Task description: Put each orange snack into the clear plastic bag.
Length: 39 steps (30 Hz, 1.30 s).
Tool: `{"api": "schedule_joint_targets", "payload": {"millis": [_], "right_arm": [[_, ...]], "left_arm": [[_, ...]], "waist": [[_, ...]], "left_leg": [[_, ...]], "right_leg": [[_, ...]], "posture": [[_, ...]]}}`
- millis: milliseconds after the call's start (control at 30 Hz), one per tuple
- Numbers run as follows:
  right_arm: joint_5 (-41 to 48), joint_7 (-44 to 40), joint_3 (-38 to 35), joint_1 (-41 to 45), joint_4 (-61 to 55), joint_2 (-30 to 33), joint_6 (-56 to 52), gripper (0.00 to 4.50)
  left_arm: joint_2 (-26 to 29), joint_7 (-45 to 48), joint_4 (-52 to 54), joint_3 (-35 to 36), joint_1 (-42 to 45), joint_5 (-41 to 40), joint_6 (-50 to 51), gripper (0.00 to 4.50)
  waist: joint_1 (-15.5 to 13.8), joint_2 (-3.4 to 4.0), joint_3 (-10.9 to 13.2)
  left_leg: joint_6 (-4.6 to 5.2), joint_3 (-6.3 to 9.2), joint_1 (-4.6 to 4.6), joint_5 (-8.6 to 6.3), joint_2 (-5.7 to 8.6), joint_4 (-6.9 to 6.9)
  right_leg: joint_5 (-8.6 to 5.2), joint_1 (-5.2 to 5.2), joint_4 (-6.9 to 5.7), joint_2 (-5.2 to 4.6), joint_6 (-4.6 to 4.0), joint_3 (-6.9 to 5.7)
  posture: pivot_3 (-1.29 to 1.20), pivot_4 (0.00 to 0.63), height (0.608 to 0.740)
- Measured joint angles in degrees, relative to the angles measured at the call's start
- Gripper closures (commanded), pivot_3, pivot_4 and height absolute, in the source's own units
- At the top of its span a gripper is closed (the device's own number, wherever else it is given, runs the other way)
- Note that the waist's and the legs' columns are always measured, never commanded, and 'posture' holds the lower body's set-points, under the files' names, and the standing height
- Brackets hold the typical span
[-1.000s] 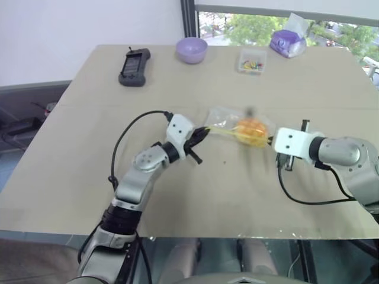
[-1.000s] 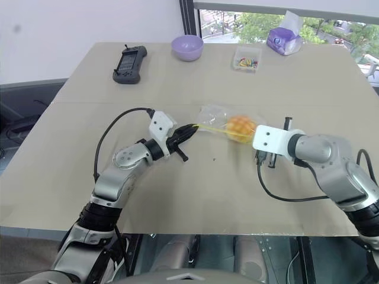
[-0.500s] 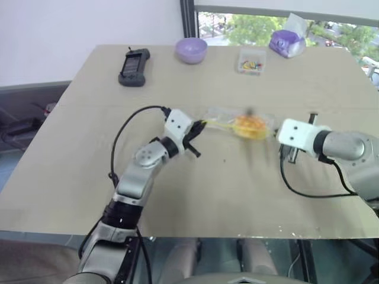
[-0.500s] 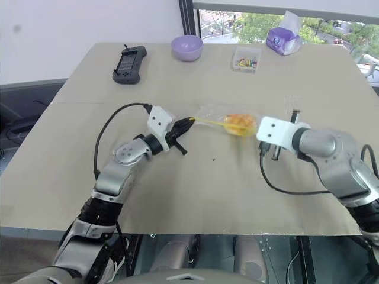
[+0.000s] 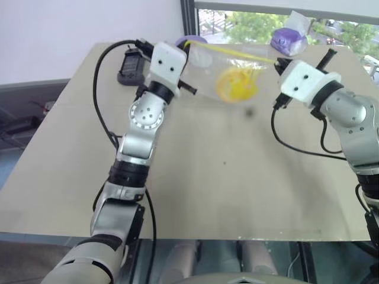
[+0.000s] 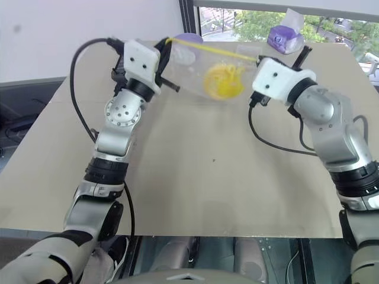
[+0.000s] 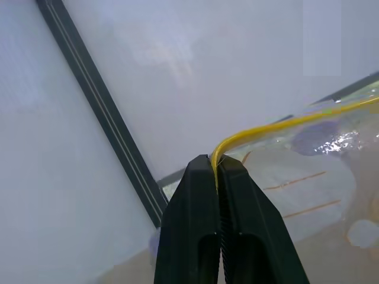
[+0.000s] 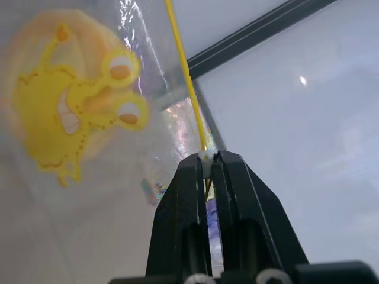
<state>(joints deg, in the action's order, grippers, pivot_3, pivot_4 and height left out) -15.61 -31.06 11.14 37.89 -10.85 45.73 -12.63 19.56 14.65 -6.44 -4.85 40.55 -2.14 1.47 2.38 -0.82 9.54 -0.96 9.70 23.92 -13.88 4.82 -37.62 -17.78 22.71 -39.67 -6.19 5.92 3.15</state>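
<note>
My left claw (image 7: 216,168) and right claw (image 8: 206,161) are each clamped on an end of the bag's (image 5: 204,62) yellow seal strip (image 5: 237,52), holding it stretched above the table (image 5: 237,177). The snack (image 5: 237,84) hangs inside. I am about to let go of both ends.

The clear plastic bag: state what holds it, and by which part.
Both grippers: the left gripper and the right gripper each pinch an end of the clear plastic bag's yellow seal strip.
</note>
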Motion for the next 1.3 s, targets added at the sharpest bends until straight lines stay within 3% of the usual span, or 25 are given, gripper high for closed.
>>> {"api": "schedule_joint_targets", "payload": {"millis": [133, 233, 333, 467, 667, 767, 900, 933, 1067, 1300], "right_arm": [[3.0, -9.2, 0.0, -7.8, -2.4, 3.6, -4.5, 4.43], [4.8, -12.7, -0.2, -10.2, -4.2, 4.9, -7.2, 4.43], [6.5, -15.7, -0.6, -11.6, -6.0, 5.9, -10.4, 3.49], [9.7, -19.4, -3.7, -13.9, -7.3, 8.3, -15.7, 1.62], [21.5, -26.5, -11.7, -20.2, -11.1, 9.0, -23.0, 1.62], [31.2, -31.2, -23.4, -25.3, -11.7, 9.1, -26.0, 1.62], [35.3, -33.6, -34.1, -32.7, -8.7, 6.6, -19.1, 1.62], [37.2, -35.9, -37.2, -37.5, -6.0, 6.5, -18.0, 1.62], [38.6, -38.4, -40.5, -41.3, 0.9, 6.1, -13.1, 1.62], [41.6, -41.6, -44.1, -41.3, 8.9, 8.8, -10.2, 1.62]], "left_arm": [[0.9, 12.2, 8.4, -2.3, -14.6, -10.2, 13.3, 4.5], [2.6, 15.7, 13.2, -2.3, -18.1, -14.2, 18.7, 4.5], [3.9, 16.6, 15.6, -2.1, -19.6, -15.4, 22.0, 3.61], [4.7, 15.2, 15.5, 1.5, -19.7, -15.1, 23.3, 1.76], [7.3, 19.5, 20.7, 5.5, -21.8, -22.6, 28.8, 1.76], [13.6, 23.6, 29.0, 9.7, -26.8, -30.6, 36.1, 1.76], [22.4, 27.8, 32.3, 19.6, -34.6, -36.4, 41.4, 1.76], [26.2, 30.1, 32.1, 25.6, -39.2, -37.3, 42.0, 1.76], [29.9, 33.9, 31.8, 34.0, -45.6, -38.5, 42.2, 1.76], [32.8, 37.9, 31.9, 40.3, -49.1, -37.8, 39.7, 1.76]], "waist": [[0.1, 0.01, 0.0], [0.0, 0.02, 0.0], [-0.1, 0.02, 0.0], [-0.3, 0.02, 0.0], [-0.3, 0.01, 0.0], [-0.2, 0.01, 0.0], [-0.3, 0.05, 0.0], [-0.4, 0.11, 0.0], [-0.6, 0.14, 0.1], [-0.5, 0.2, 0.1]], "left_leg": [[0.0, 0.0, -0.04, 0.0, -0.07, -0.03], [0.0, 0.0, -0.09, 0.0, -0.1, -0.04], [0.0, 0.02, -0.16, 0.0, -0.08, -0.06], [0.0, 0.03, -0.17, 0.0, -0.09, -0.07], [0.01, 0.02, -0.07, -0.01, -0.11, -0.04], [0.02, 0.01, -0.14, -0.01, -0.2, 0.06], [0.23, -0.03, -0.3, -0.13, -0.29, 0.13], [0.25, -0.06, -0.39, -0.15, -0.27, 0.14], [0.28, -0.16, -1.19, -0.18, -0.28, 0.37], [0.28, -0.54, -1.23, -0.19, -0.52, 0.46]], "right_leg": [[0.0, 0.02, -0.12, 0.07, -0.01, 0.04], [0.0, -0.01, -0.18, 0.08, -0.01, 0.04], [0.01, -0.09, -0.2, 0.08, -0.01, 0.02], [0.01, -0.13, -0.16, 0.07, -0.02, 0.01], [0.01, -0.11, 0.0, 0.03, -0.02, 0.03], [0.0, -0.12, -0.02, 0.08, -0.03, 0.04], [0.0, -0.19, -0.09, 0.15, -0.04, 0.06], [0.0, -0.27, -0.11, 0.14, -0.04, 0.06], [-0.01, -1.14, 0.24, 0.1, -0.06, 0.06], [0.04, -1.15, 0.38, 0.21, -0.12, 0.06]], "posture": [[0.0, 0.15, 0.74], [0.0, 0.15, 0.74], [0.0, 0.15, 0.74], [0.0, 0.15, 0.74], [0.0, 0.15, 0.74], [0.0, 0.15, 0.74], [0.0, 0.15, 0.74], [0.0, 0.15, 0.74], [0.0, 0.15, 0.74], [0.0, 0.15, 0.74]]}}
